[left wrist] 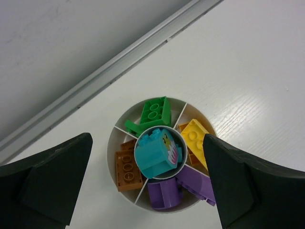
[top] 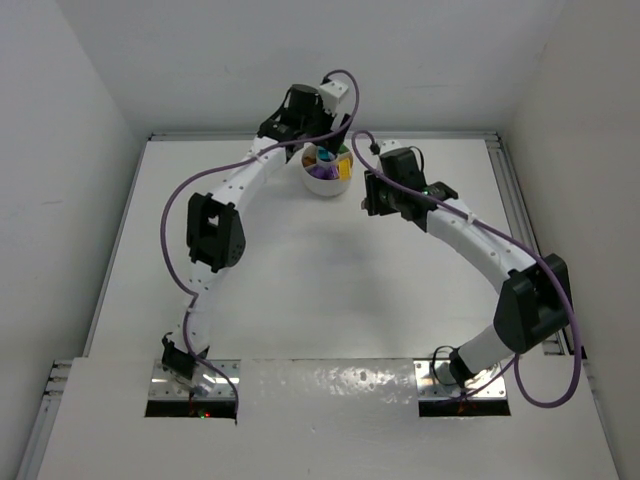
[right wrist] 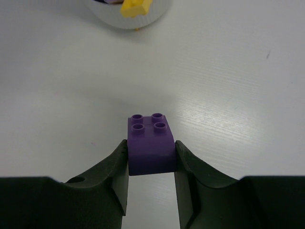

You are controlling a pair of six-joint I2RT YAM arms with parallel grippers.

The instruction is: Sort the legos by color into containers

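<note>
Between white walls (top: 60, 150), the glossy white table (top: 330, 290) bears the dish (top: 330, 188).

I see a white dish (left wrist: 114, 131) holding a green brick (left wrist: 155, 113), a yellow brick (left wrist: 196, 136), orange bricks (left wrist: 127, 169), purple bricks (left wrist: 164, 193) and a teal brick (left wrist: 151, 155) printed with pink and yellow. My black right claw (right wrist: 151, 145) pinches a lone purple brick (right wrist: 148, 136) above the white surface (right wrist: 238, 95).

A white painted worktop (top: 320, 290) sits boxed in by plain white surfaces: a left wall (top: 60, 150), a far wall (top: 300, 60) and a right wall (top: 590, 120). Grey metal rails (top: 508, 200) run along its left, far and right edges. A glossy white board (top: 330, 430) covers the near edge, catching soft, even light.
</note>
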